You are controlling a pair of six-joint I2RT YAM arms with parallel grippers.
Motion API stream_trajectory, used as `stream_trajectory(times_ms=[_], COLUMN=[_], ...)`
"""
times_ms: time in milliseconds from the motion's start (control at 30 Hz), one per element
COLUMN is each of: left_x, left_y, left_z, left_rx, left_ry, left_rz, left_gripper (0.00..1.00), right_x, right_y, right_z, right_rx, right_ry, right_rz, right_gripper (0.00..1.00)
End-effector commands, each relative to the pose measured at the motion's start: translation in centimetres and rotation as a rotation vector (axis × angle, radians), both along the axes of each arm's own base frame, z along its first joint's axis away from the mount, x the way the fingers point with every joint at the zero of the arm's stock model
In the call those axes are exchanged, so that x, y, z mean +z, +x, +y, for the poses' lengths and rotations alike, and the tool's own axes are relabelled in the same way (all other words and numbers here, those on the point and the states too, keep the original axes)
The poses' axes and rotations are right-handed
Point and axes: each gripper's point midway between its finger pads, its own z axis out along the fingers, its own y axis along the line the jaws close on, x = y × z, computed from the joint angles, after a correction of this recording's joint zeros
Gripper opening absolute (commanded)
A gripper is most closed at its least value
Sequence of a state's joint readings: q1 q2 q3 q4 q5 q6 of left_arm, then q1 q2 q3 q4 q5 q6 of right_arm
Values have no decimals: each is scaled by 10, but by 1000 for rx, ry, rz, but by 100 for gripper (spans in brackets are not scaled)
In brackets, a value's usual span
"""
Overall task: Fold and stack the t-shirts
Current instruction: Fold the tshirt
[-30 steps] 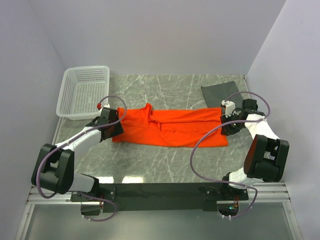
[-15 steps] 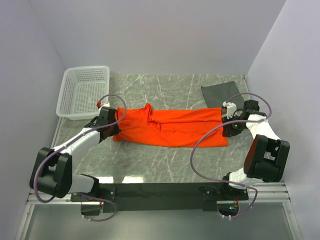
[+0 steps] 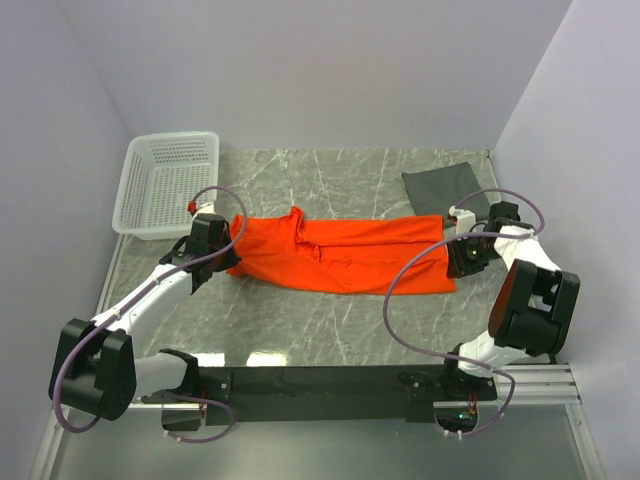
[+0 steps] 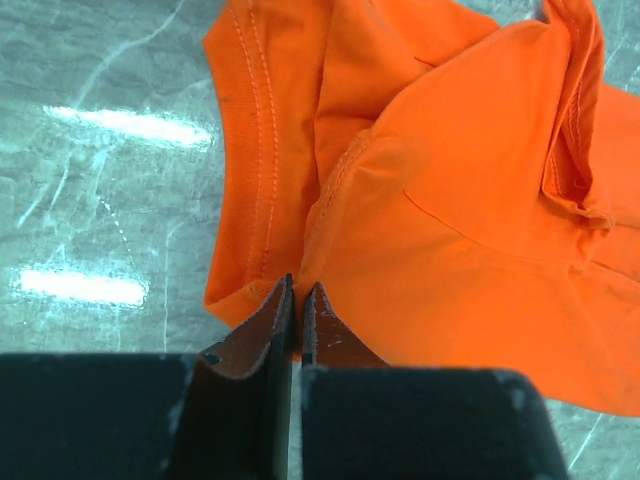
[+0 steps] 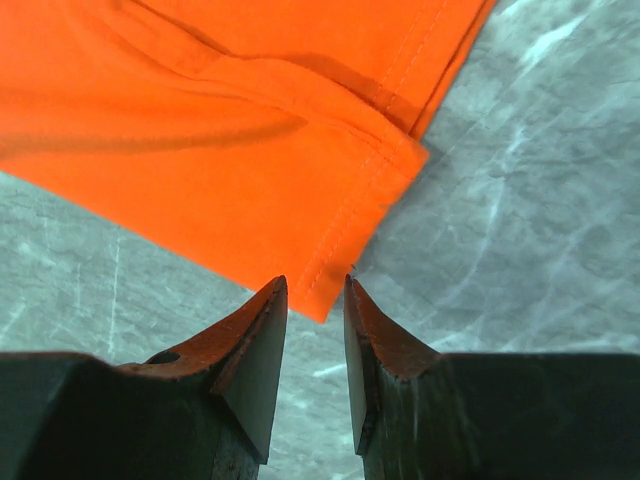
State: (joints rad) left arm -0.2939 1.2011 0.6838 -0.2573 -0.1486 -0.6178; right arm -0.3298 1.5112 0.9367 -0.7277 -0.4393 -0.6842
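Note:
The orange t-shirt (image 3: 340, 255) lies stretched out left to right on the marble table. My left gripper (image 3: 226, 262) is at its left end, with its jaws pinched on a fold of the orange cloth (image 4: 450, 200) in the left wrist view (image 4: 297, 288). My right gripper (image 3: 457, 262) is at the shirt's right end. It is open a little and holds nothing (image 5: 315, 285). A hemmed corner of the shirt (image 5: 200, 120) lies on the table just in front of its fingertips. The dark grey t-shirt (image 3: 440, 188) lies flat at the back right.
A white lattice basket (image 3: 170, 180) stands at the back left corner, close behind the left arm. Walls close in the table on the left, back and right. Purple cables loop from both arms over the table's front half.
My left gripper has moved up a little with the shirt's left end. My right gripper has stayed at the shirt's right edge.

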Motion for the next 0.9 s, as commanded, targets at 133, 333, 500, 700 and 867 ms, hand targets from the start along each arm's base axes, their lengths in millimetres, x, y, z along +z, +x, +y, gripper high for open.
stream_trajectory(times_ms=[133,333,500,700,867], left_x=[10,10,14,17,17], left_y=[0,-1,-1,-2,-2], left_z=[-5,-5,-5,-5,-6], left_rx=[-11,-8,-6,-8,-12], left_ry=[-39,-43,-45,-50,-55], left_rz=[-32,-34,-42,-50,-50], left_gripper=[3,2,1,1,1], right_x=[-7,-21,-26,-20,-29], right_y=[18,16,9,8,6], right_z=[2,-4,-8,-10,-1], right_rx=[-73,-101,-113,-123,-112], right_ry=[78,53,18,1,55], right_rz=[54,90,102,80,124], right_gripper=[41,42,42,45,42])
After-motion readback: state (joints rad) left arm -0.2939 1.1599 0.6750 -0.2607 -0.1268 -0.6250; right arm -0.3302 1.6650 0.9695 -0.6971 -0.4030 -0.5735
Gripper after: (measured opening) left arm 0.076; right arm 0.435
